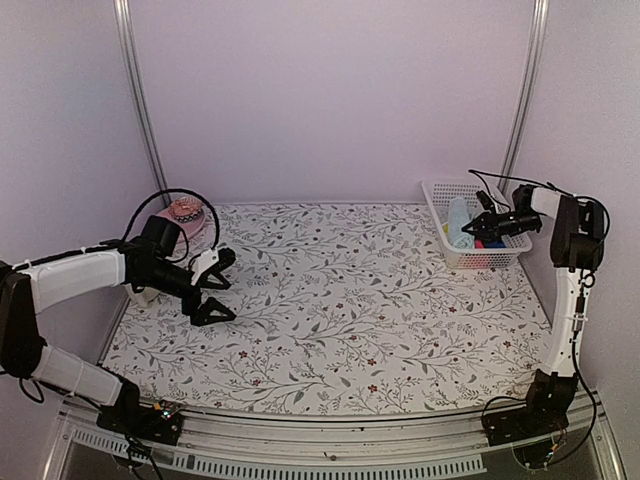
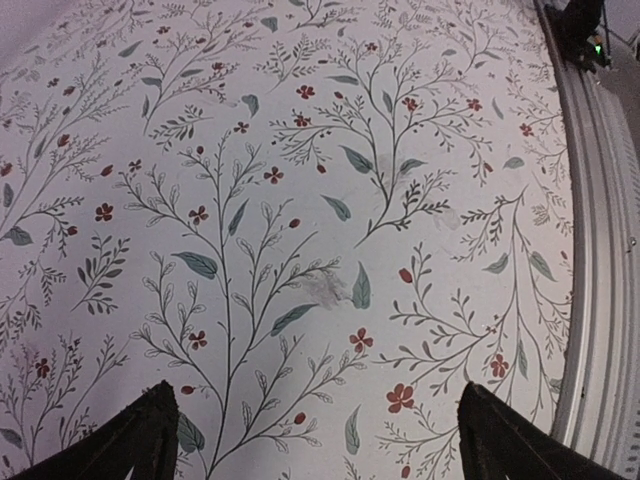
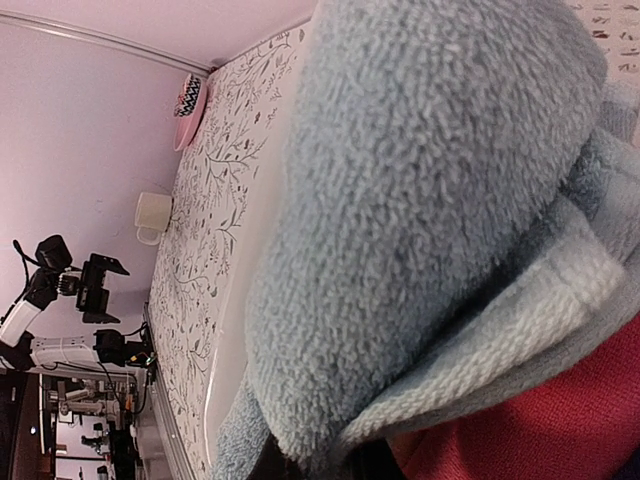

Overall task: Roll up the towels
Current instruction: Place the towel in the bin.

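Note:
The pale aqua towel (image 1: 458, 218) lies rolled up in the white basket (image 1: 436, 192) at the back right. It fills the right wrist view (image 3: 430, 200), its hemmed edge folded down between my fingers. My right gripper (image 1: 470, 230) reaches into the basket and is shut on this towel; only its dark finger bases (image 3: 275, 462) show under the cloth. A bit of deep blue (image 1: 481, 245) shows in the basket beside the gripper; I cannot tell whether it is the royal blue towel. My left gripper (image 1: 225, 287) is open and empty, low over the floral table cover (image 2: 318, 420).
A red cloth (image 3: 560, 420) lies under the aqua towel in the basket. The pink hat (image 1: 185, 214) sits at the back left behind my left arm. A white cup (image 3: 150, 215) stands near the left wall. The table's front rail (image 2: 600, 250) runs along the edge.

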